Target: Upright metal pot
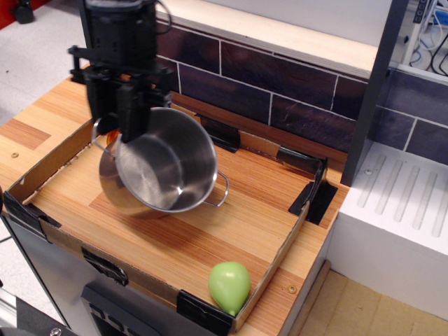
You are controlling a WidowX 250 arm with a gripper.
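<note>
Pot's nearly up, just finish the tilt and set it down flat

Your gripper (131, 115) is clamped on the far-left rim of the metal pot (162, 164), which hangs tilted toward the camera in the left half of the cardboard tray (269, 269), well apart from the green fruit (229, 285) in its near corner. I'd level the base before lowering, let go only once it sits flat, and keep off the tray wall.

We log: metal pot (164, 164) polished glossy steel; tray (276, 241) matt cardboard walls, smooth wood-grain floor; green fruit (229, 285) smooth, semi-gloss.
</note>
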